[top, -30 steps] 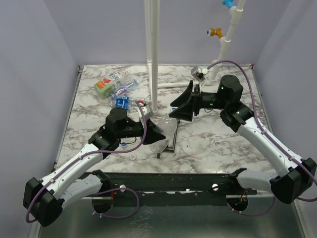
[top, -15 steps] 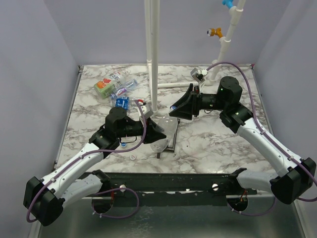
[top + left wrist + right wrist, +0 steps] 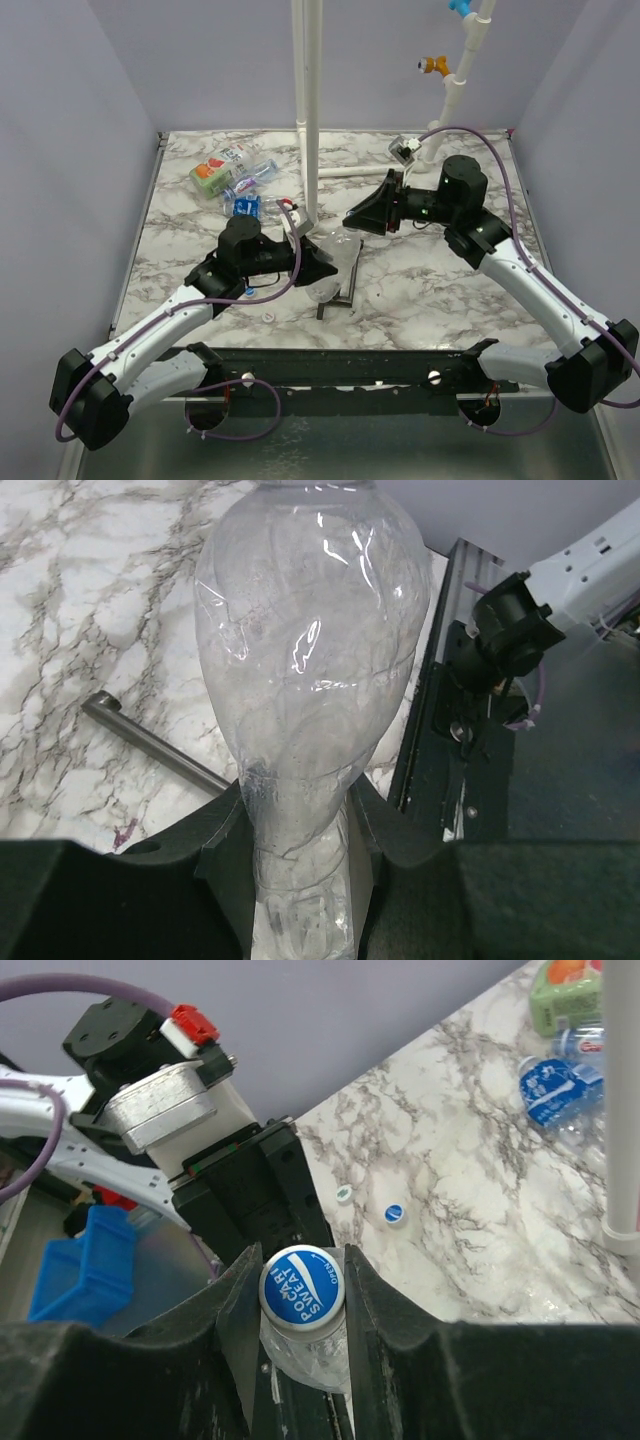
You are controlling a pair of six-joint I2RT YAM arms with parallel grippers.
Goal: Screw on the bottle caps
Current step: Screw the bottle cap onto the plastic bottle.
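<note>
A clear unlabelled bottle (image 3: 310, 670) lies gripped at its narrow part between the fingers of my left gripper (image 3: 300, 880), which is shut on it. In the top view this bottle (image 3: 337, 262) is held above the table's middle, its mouth pointing at my right gripper (image 3: 352, 224). The right wrist view shows a blue-topped bottle cap (image 3: 302, 1286) sitting on the bottle's mouth, with my right gripper (image 3: 302, 1292) shut on it, a finger against each side. Two loose caps, one white (image 3: 344, 1194) and one blue (image 3: 395, 1214), lie on the marble.
A green, orange and red labelled bottle (image 3: 222, 170) and blue-labelled bottles (image 3: 246, 203) lie at the back left. A tall white pipe (image 3: 305, 110) rises behind the held bottle, another (image 3: 455, 95) at the back right. A dark crank-shaped tool (image 3: 342, 292) lies under the bottle.
My right gripper's jaws have closed from wide apart onto the cap. The left arm has shifted the bottle slightly toward the right gripper.
</note>
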